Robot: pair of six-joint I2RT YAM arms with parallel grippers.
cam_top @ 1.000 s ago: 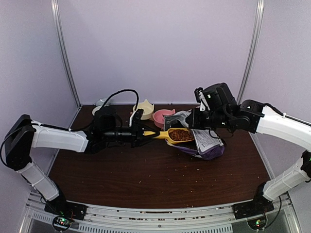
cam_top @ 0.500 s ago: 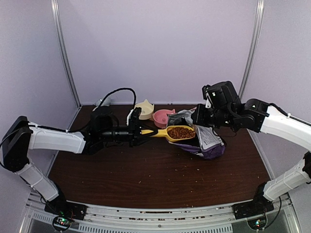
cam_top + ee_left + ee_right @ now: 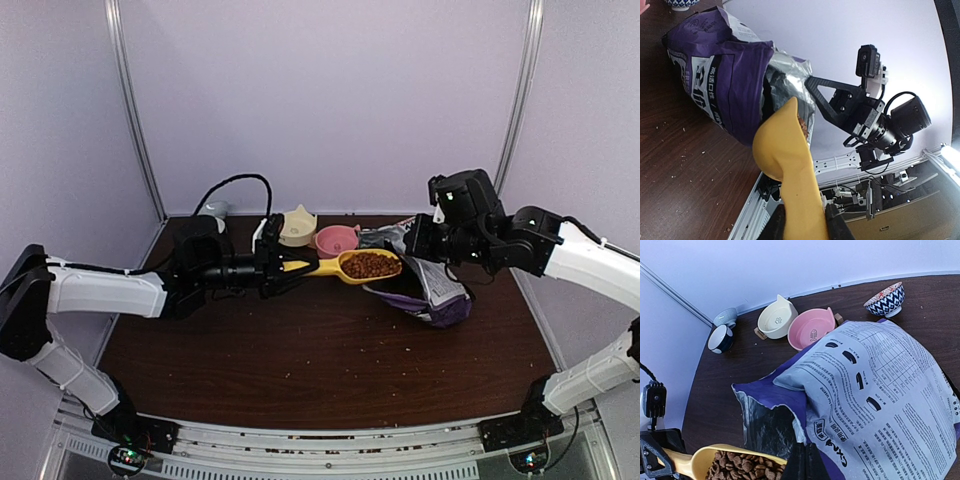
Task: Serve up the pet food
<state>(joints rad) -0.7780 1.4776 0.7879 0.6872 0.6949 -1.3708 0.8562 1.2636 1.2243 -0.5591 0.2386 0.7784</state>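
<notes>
The pet food (image 3: 371,265) is a heap of reddish-brown kibble filling a yellow scoop (image 3: 345,267), which hangs level in the air just left of the bag's mouth. My left gripper (image 3: 283,268) is shut on the scoop's handle; in the left wrist view its black fingers (image 3: 838,228) clamp the yellow handle (image 3: 799,200) from both sides. The purple bag (image 3: 432,292) lies on the table with its white label (image 3: 885,385) up. My right gripper (image 3: 806,463) is shut on the rim of the bag's open mouth and holds it up. Kibble in the scoop (image 3: 742,467) shows at the lower left of the right wrist view.
Behind the scoop stand a cream cat-eared bowl (image 3: 297,226) and a pink one (image 3: 335,240). A blue patterned bowl (image 3: 885,299) sits behind the bag. Two small blue-and-white bowls (image 3: 721,338) stand at the far left corner. Loose crumbs lie scattered on the dark wooden table (image 3: 300,350).
The left gripper has carried the filled scoop a little up and back towards the bowls. The right gripper has shifted right with the bag's rim, pulling the bag with it.
</notes>
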